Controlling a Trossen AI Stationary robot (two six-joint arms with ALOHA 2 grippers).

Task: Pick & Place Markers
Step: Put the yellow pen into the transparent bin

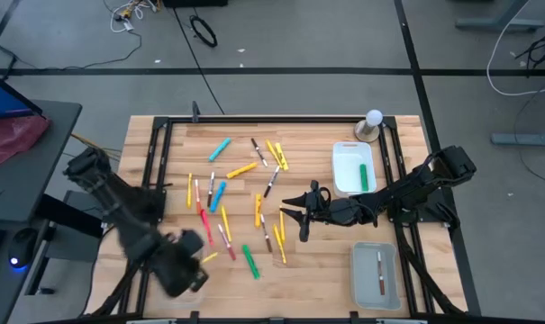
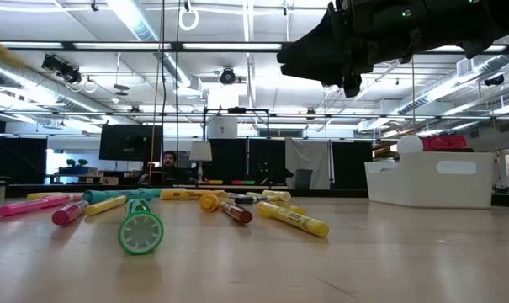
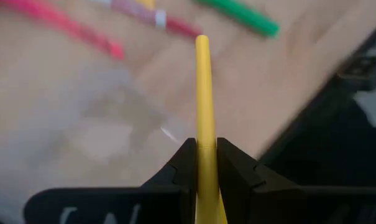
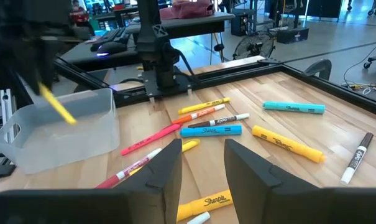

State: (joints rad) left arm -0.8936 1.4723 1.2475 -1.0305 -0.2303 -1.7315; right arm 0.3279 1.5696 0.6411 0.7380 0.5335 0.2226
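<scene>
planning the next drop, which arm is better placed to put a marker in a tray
Left. The left gripper is shut on a yellow marker beside a clear tray. The right gripper is open and empty over the marker pile.

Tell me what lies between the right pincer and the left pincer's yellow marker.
High view: between right pincer and held yellow marker lie a green marker, a red marker and a dark-capped marker.
</scene>
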